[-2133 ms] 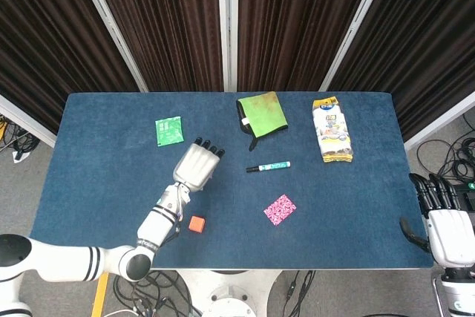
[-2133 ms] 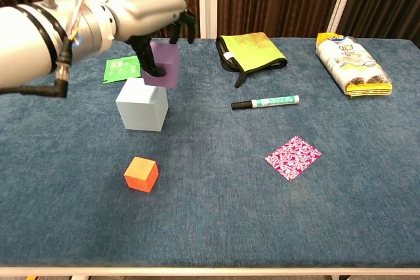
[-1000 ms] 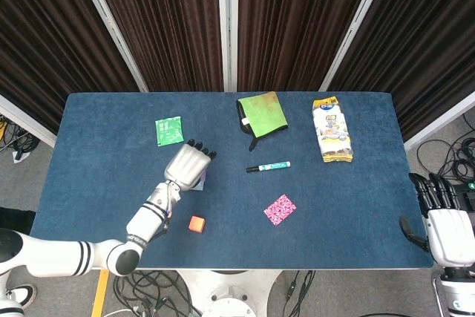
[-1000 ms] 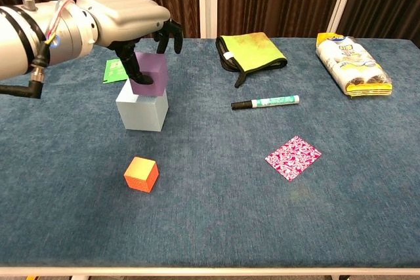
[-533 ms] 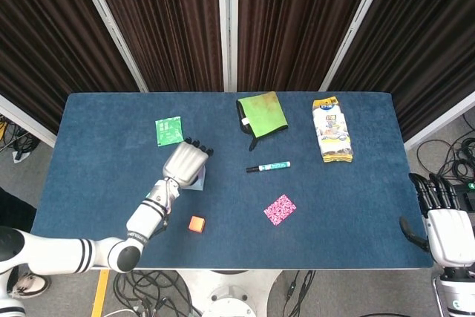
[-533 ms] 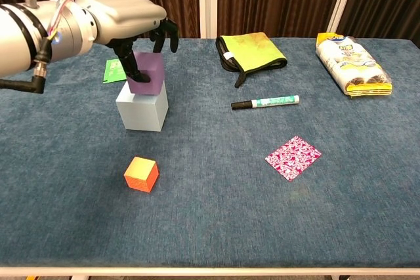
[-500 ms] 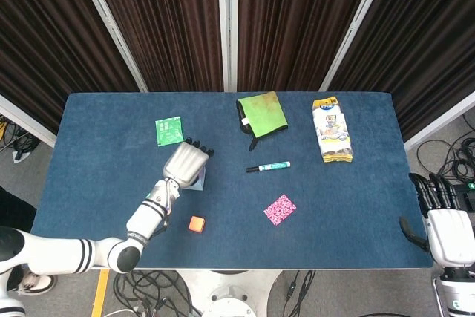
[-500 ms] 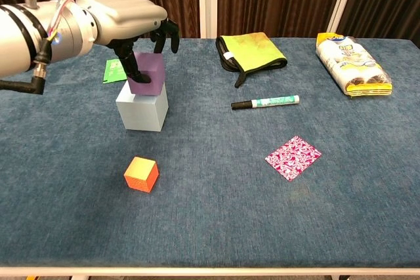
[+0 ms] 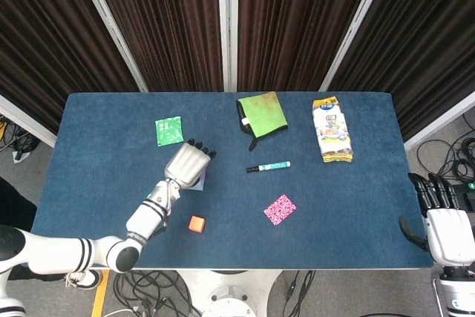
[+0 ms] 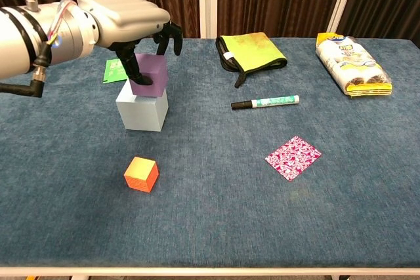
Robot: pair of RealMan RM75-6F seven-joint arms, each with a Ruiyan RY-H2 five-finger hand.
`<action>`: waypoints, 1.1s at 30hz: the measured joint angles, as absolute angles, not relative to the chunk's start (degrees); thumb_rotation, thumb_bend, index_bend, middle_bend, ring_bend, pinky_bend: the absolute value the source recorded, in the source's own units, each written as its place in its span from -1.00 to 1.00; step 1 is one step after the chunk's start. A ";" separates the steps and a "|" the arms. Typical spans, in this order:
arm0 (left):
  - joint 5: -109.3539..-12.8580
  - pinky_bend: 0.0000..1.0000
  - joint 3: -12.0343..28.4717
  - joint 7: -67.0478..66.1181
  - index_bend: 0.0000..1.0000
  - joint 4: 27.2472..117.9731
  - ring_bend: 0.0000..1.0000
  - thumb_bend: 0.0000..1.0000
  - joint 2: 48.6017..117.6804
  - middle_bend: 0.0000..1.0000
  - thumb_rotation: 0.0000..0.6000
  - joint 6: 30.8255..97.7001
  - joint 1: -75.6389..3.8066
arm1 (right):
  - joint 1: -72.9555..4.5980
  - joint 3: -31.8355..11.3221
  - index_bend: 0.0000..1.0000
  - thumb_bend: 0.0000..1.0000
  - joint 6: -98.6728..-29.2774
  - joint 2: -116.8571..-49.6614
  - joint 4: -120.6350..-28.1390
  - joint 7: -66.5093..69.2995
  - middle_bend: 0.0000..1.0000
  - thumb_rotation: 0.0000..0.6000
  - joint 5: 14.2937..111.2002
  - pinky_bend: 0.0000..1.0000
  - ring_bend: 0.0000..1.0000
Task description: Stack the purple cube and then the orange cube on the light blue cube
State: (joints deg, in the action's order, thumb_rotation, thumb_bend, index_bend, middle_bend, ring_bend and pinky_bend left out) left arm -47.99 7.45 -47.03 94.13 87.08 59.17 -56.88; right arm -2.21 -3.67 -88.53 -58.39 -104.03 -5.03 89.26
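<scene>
The left hand (image 10: 128, 14) is seen grasping the purple cube (image 10: 149, 75), which is held on top of the light blue cube (image 10: 142, 110), toward its right side. Release is judged outstanding. The orange cube (image 10: 141, 174) is left on the table (image 10: 216, 214), nearer the camera, well apart from the hand.

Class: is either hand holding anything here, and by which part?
The left hand holds the purple cube by its side faces, fingers coming down from above, atop the light blue cube. The right hand holds nothing.
</scene>
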 measured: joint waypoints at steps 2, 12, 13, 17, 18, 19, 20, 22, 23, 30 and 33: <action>-48.07 -0.39 7.17 -46.68 -0.24 93.90 -0.35 -0.38 87.03 0.19 1.00 59.05 -56.73 | -2.26 -3.71 -0.96 -0.45 -88.45 -58.39 -104.07 -5.11 -0.78 1.00 89.16 -1.00 -1.00; -48.86 -0.39 6.93 -44.89 -0.24 93.46 -0.35 -0.38 86.53 0.19 1.00 58.65 -56.37 | -2.37 -3.72 -0.96 -0.45 -88.17 -58.61 -104.08 -5.64 -0.77 1.00 88.90 -1.00 -1.00; -48.86 -0.39 6.91 -44.69 -0.24 93.45 -0.35 -0.38 86.49 0.19 1.00 58.56 -56.33 | -2.40 -3.73 -0.96 -0.45 -88.13 -58.61 -104.11 -5.72 -0.77 1.00 88.86 -1.00 -1.00; -48.77 -0.39 6.76 -44.37 -0.24 93.15 -0.35 -0.38 86.48 0.19 1.00 58.34 -56.25 | -2.39 -3.71 -0.96 -0.45 -88.11 -58.69 -104.11 -5.88 -0.76 1.00 88.79 -1.00 -1.00; -48.72 -0.39 6.76 -44.25 -0.24 93.11 -0.35 -0.38 86.49 0.19 1.00 58.28 -56.23 | -2.38 -3.71 -0.96 -0.45 -88.12 -58.71 -104.10 -5.92 -0.76 1.00 88.77 -1.00 -1.00; -48.70 -0.39 6.73 -44.13 -0.24 93.00 -0.35 -0.38 86.49 0.19 1.00 58.23 -56.21 | -2.37 -3.70 -0.96 -0.45 -88.12 -58.71 -104.11 -5.91 -0.76 1.00 88.77 -1.00 -1.00; -48.76 -0.39 6.70 -44.05 -0.24 92.94 -0.35 -0.38 86.48 0.19 1.00 58.20 -56.20 | -2.38 -3.71 -0.96 -0.45 -88.13 -58.71 -104.11 -5.89 -0.76 1.00 88.77 -1.00 -1.00; -48.82 -0.39 6.59 -43.87 -0.24 92.78 -0.35 -0.38 86.39 0.19 1.00 58.03 -56.16 | -2.37 -3.69 -0.96 -0.45 -88.10 -58.73 -104.07 -5.91 -0.76 1.00 88.73 -1.00 -1.00; -48.74 -0.39 6.57 -43.82 -0.24 92.75 -0.35 -0.38 86.37 0.19 1.00 57.95 -56.15 | -2.38 -3.67 -0.96 -0.45 -88.06 -58.75 -104.05 -5.91 -0.76 1.00 88.71 -1.00 -1.00; -48.41 -0.42 6.37 -42.51 -0.44 93.04 -0.43 -0.61 85.97 -0.17 1.00 56.99 -55.90 | -2.47 -3.72 -0.96 -0.46 -87.87 -58.66 -104.09 -5.85 -0.75 1.00 88.54 -1.00 -1.00; -48.59 -0.47 6.55 -41.43 -0.58 93.37 -0.54 -0.70 85.64 -0.39 1.00 56.54 -55.86 | -2.44 -3.69 -0.96 -0.45 -87.93 -58.66 -104.01 -5.79 -0.75 1.00 88.56 -1.00 -1.00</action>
State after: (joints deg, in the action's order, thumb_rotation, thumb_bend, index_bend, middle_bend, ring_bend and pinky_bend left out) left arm -48.59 6.55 -41.43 93.37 85.64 56.54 -55.86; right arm -2.44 -3.69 -87.93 -58.66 -104.01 -5.79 88.56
